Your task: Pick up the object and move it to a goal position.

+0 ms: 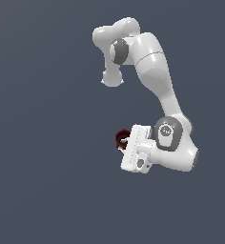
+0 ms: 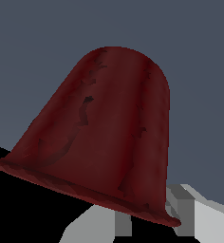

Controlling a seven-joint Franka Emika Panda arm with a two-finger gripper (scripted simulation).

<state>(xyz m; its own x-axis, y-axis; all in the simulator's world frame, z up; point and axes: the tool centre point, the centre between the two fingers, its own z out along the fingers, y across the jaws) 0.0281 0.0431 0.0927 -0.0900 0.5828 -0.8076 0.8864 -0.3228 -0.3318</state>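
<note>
The object (image 1: 120, 138) is a small dark red cup-like piece, seen in the exterior view at the tip of my white gripper (image 1: 124, 142), on the hand's left side in that view. The hand is turned sideways and the cup sits between its fingers, so the gripper looks shut on it. In the wrist view the object (image 2: 104, 133) fills most of the picture as a dark red dome with a flared rim and cracked, ribbed sides. Grey fingers (image 2: 182, 209) show just beyond its rim. Its hollow inside is hidden.
The white arm (image 1: 157, 71) arches above and to the exterior view's right of the hand. Behind everything is a plain dark blue-grey background (image 1: 38, 143), with no table, edge or goal marker showing.
</note>
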